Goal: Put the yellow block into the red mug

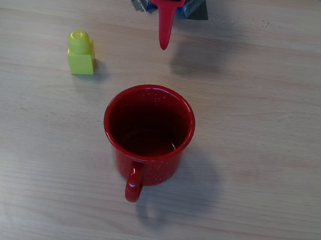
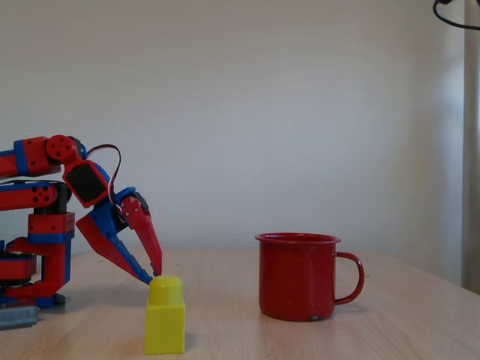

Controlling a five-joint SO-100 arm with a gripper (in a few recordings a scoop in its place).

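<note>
Claw (image 2: 152, 274) shut, holding nothing, tips angled down toward the table (image 1: 275, 140). In the overhead view, a red finger (image 1: 165, 30) pointing out from the arm's base at the top edge. Yellow block (image 1: 81, 53) off to the arm's right of that finger and a bit further out from the base, well apart from the tips; a swing to the right probably needed before any grasp. In the fixed view, block (image 2: 166, 316) nearer the camera, overlapping the tips only by line of sight. Upright, stud on top, long axis vertical; bright yellow-green plastic, small, square-bodied. Red mug (image 1: 148, 127) further out again, upright, mouth open and empty, handle away from the arm, standing clear of the block.
</note>
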